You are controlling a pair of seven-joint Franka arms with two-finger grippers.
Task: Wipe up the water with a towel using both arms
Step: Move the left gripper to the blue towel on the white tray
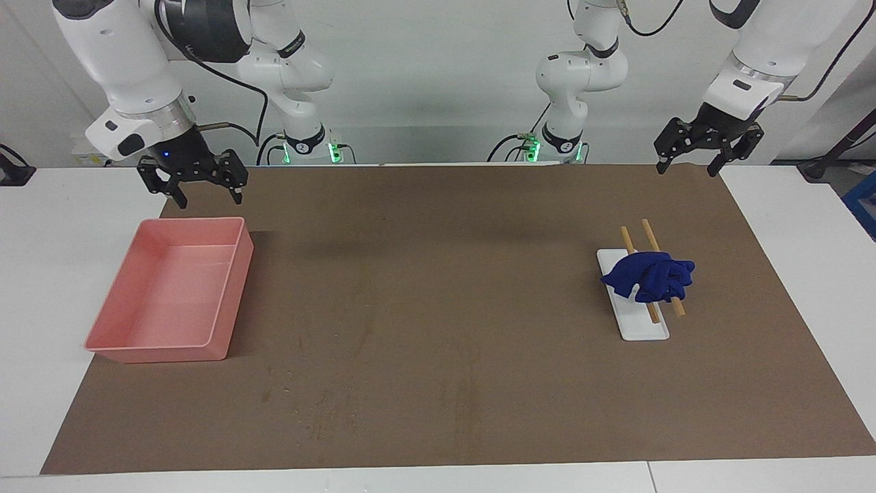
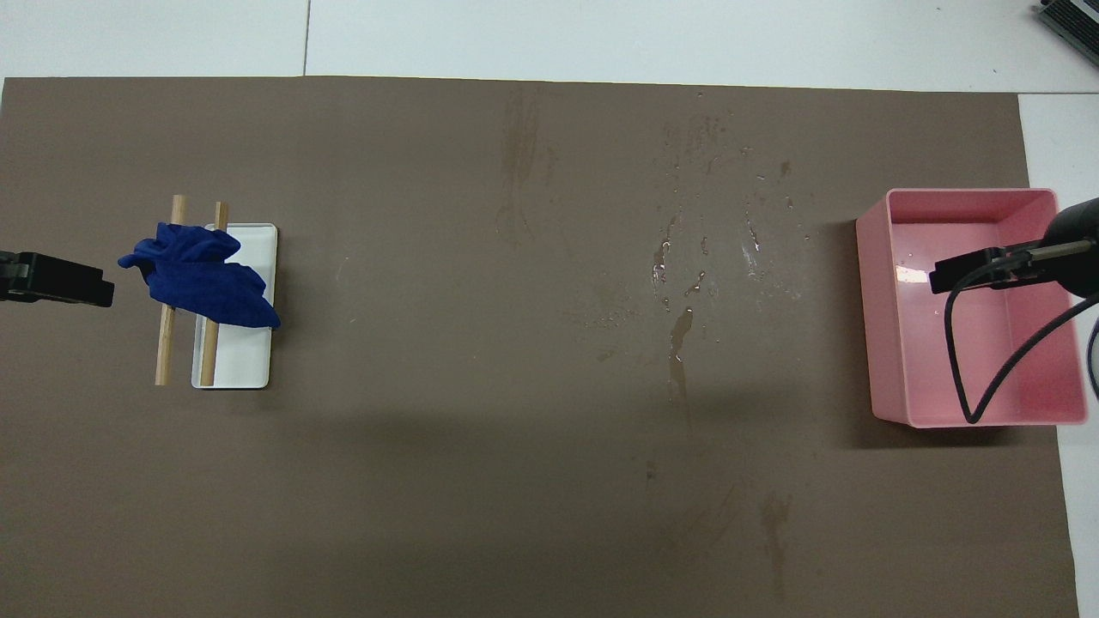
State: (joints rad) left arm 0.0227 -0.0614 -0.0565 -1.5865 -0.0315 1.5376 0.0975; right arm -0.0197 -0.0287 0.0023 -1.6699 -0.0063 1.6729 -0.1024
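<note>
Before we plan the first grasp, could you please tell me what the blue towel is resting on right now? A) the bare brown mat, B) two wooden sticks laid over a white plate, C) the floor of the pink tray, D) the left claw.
B: the towel lies bunched on two wooden sticks over the white plate, with neither claw touching it.

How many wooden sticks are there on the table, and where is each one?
2. One wooden stick lies on the white plate; the other stick lies beside the plate on the mat. The blue towel rests on both.
</note>
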